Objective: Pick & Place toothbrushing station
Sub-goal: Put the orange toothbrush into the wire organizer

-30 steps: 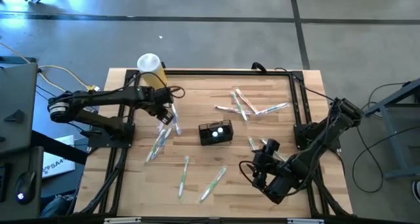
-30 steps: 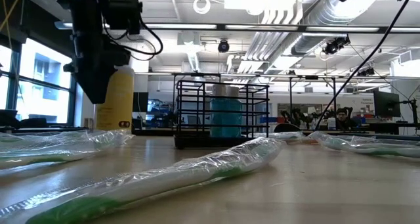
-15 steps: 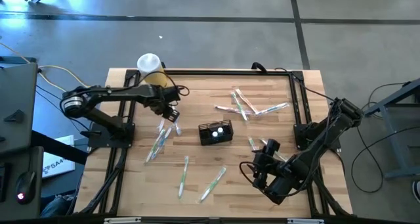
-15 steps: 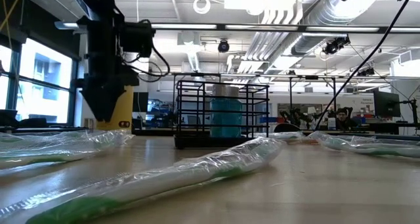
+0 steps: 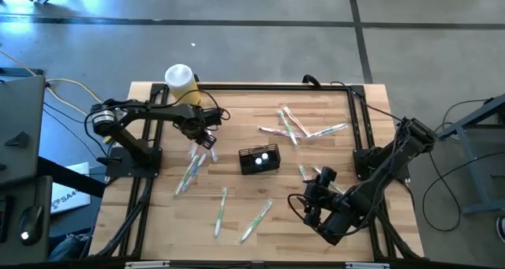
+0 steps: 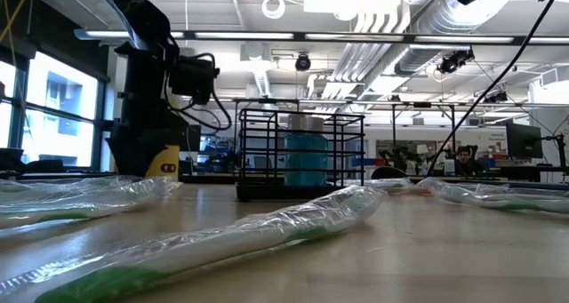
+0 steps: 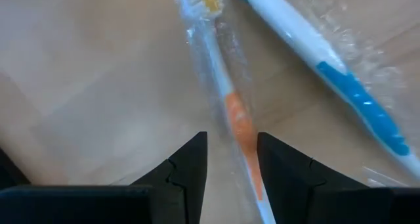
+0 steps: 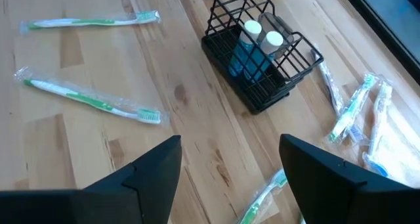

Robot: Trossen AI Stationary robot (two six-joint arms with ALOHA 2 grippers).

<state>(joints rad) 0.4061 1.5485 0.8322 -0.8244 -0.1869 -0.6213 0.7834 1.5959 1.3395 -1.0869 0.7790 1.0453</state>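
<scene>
Left wrist view: the left gripper (image 7: 228,159) hangs low over the table (image 5: 237,119), fingers apart astride a wrapped orange-handled toothbrush (image 7: 237,119), a blue-handled toothbrush (image 7: 341,86) just beside it. Farther off, mid-table, sits the black mesh caddy (image 5: 259,159); the right gripper (image 5: 313,214) waits open near the table's front right corner.

Well beyond open jaws, the black mesh caddy (image 8: 262,60) holding what look like two white-capped bottles (image 8: 252,43) stands on the desk (image 8: 85,158) among wrapped toothbrushes (image 8: 85,99).

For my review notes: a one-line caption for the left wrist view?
Left gripper, fingers apart, poised over a wrapped orange-handled toothbrush; a blue-handled one lies beside it.
</scene>
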